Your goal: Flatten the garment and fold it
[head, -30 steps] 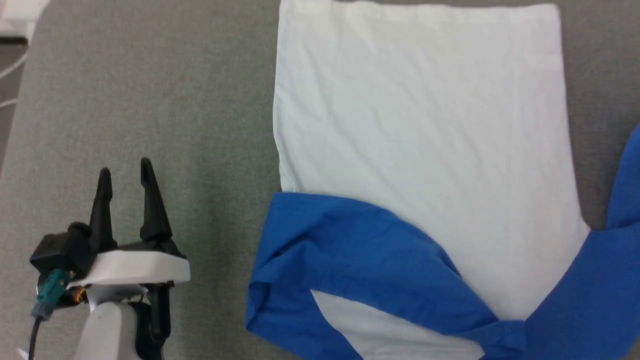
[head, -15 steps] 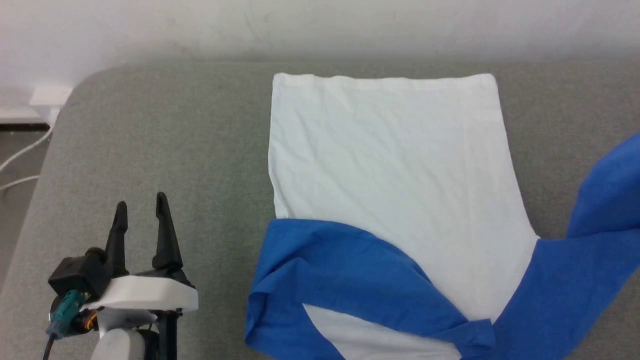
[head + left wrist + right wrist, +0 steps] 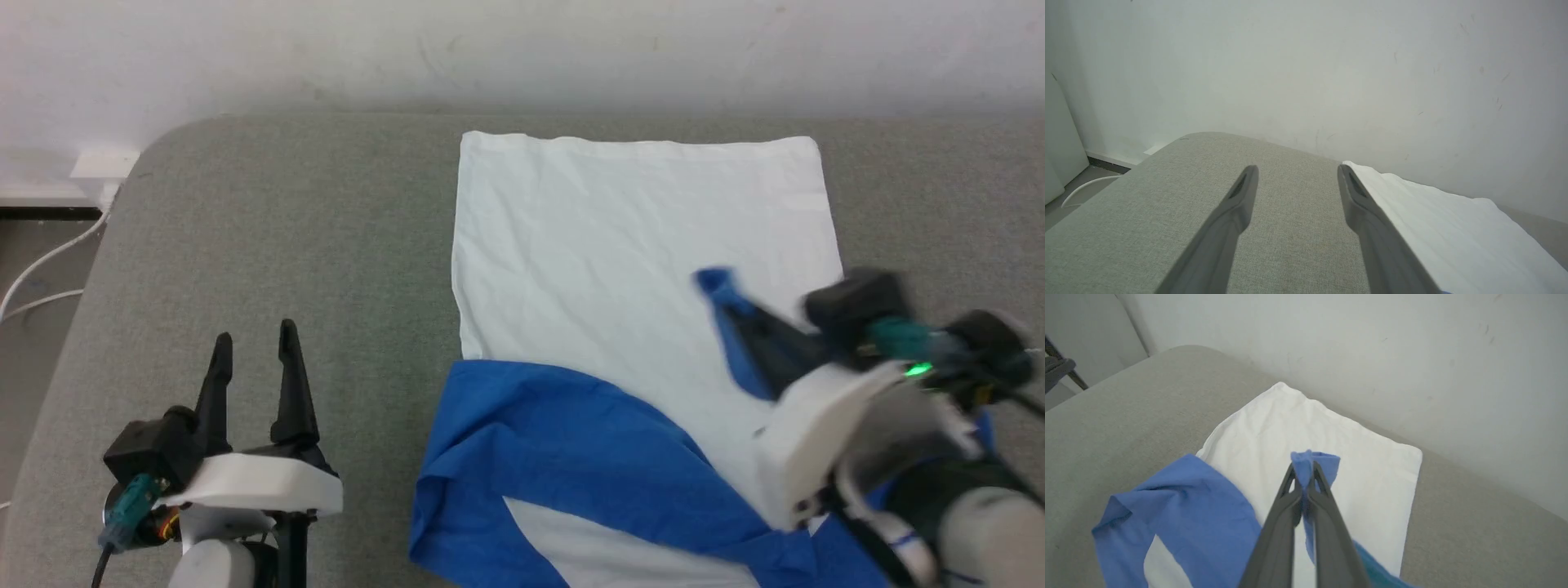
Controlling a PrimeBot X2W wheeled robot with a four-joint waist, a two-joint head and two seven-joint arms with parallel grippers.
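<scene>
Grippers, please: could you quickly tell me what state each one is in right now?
Left gripper: open, holding nothing.
Right gripper: shut on the garment, pinching its blue sleeve.

Grey woven-fabric table (image 3: pixel 286 229) set against a plain white wall (image 3: pixel 522 49)
In the head view the table's rounded corner lies at ten o'clock and the faintly scuffed wall spans twelve. Beyond the table edge at nine o'clock, a thin white cable (image 3: pixel 49 260) curves over grey floor (image 3: pixel 24 343), below a small white wall box (image 3: pixel 102 166) and a dark skirting strip (image 3: pixel 41 214).
</scene>
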